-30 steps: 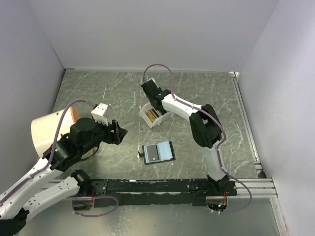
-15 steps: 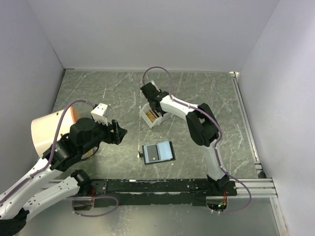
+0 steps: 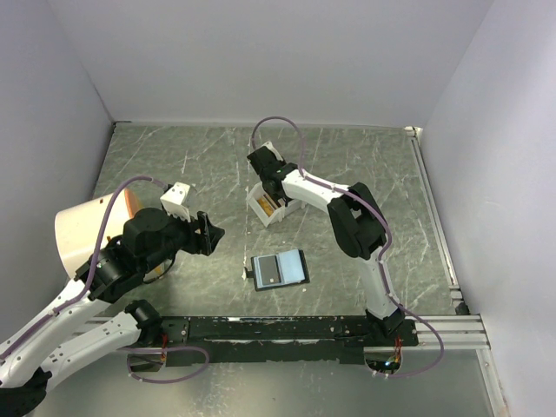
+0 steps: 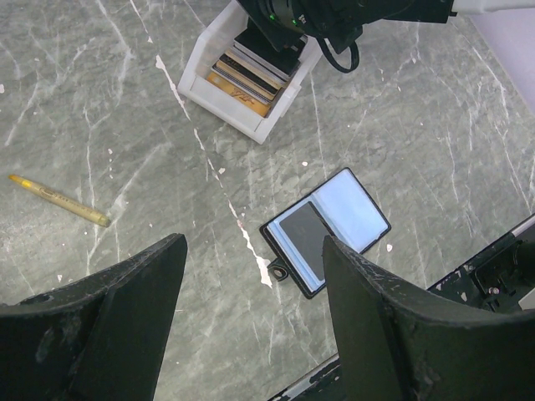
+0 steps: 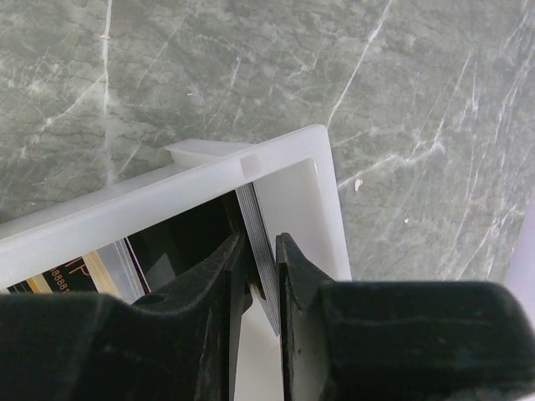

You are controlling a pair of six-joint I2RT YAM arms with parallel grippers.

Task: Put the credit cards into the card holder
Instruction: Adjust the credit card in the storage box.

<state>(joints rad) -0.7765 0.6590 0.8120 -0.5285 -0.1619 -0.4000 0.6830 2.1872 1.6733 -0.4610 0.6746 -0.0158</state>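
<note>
- Credit cards are standing on edge in a tight row inside the white box, gold-tan and dark ones pressed together.
- Right gripper is reaching down into the box at one end of that row. Its fingers are straddling the top edge of the last card, beside the box's end wall, with only a thin gap between them. Whether they are actually pinching the card cannot be told.
- Left gripper is hovering well to the left of the box, jaws spread wide and carrying nothing.
- Card holder is lying open on the table, well apart from the box on the side nearer the arm bases. Its pale inside is facing up, and a dark rectangle, probably a card, is sitting on one half.
- Likely trouble on the lift:
  - The neighbouring cards are crowding the chosen one, so two may be coming up together.
  - The box looks light, so a finger rubbing its wall may be dragging or tipping it.
  - The grip is taking only the card's thin upper edge, so the card may be twisting or slipping out on the way to the holder.
</note>
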